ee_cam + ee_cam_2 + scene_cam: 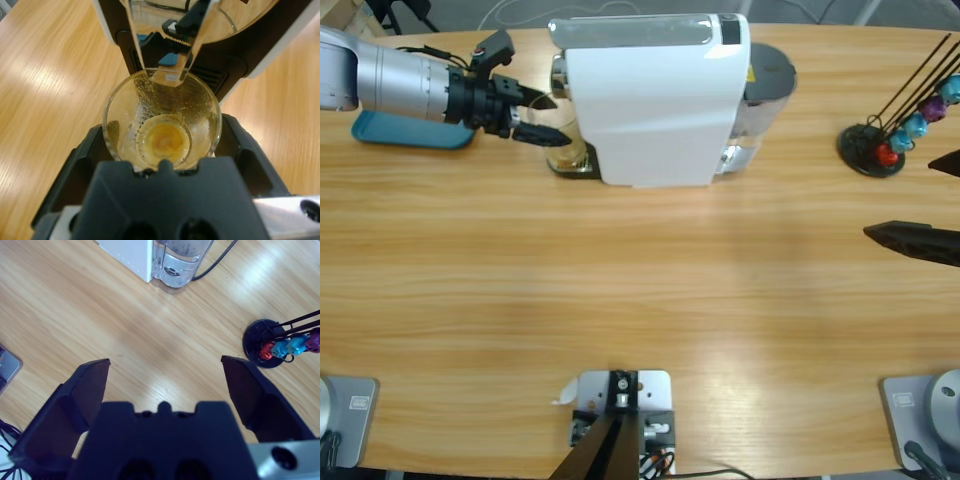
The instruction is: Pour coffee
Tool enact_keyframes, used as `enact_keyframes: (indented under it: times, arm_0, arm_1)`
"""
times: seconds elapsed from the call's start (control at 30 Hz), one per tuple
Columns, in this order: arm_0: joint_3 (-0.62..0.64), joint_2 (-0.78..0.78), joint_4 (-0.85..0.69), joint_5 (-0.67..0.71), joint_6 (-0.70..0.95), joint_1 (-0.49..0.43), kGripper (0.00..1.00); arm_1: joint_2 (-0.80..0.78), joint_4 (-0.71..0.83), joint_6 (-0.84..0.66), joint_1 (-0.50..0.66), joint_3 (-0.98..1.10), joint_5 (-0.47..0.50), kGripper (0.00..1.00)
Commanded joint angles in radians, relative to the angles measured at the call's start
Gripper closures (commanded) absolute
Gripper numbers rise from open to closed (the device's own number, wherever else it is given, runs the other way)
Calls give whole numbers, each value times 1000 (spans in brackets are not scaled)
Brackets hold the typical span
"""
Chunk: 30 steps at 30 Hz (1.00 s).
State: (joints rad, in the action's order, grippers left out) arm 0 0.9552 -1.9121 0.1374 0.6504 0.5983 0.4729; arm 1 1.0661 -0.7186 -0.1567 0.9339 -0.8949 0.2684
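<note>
The left gripper [162, 150] has its jaws on either side of a glass [162, 122] under the spout [170, 45] of the white coffee machine [650, 100], open and not holding it. A little tan coffee [164, 140] lies in the bottom. The step in hand looks like leaving the glass under the spout: keep the jaws open, draw them back clear of the glass. The right gripper [165, 385] hovers wide open above bare table [640, 290], near the capsule rack [280, 342].

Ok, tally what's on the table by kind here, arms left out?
Coffee machine: 1
Glass tumbler holding a little coffee, between the left gripper jaws: 1
Capsule stand: 1
Capsules on it: red 1, blue 3, purple 1
Teal tray: 1
Total: 9
</note>
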Motion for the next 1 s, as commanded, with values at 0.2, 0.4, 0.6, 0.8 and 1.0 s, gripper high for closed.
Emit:
enact_keyframes:
  times: [0.2,0.4,0.6,0.8,1.0]
  arm_0:
    - [-29,-57,39,21,-21,-12,0]
    - [-56,-43,44,20,10,-11,0]
    - [-108,17,44,22,22,-51,0]
    - [-168,113,41,-22,9,-104,0]
    - [-220,323,-98,-156,-138,-108,0]
  arm_1:
    - [0,-13,11,6,27,15,0]
    - [-5,-16,12,6,27,21,0]
    - [-14,-16,12,6,28,20,0]
    - [-36,-18,11,6,30,23,0]
    - [-39,-49,-9,6,-4,40,46]
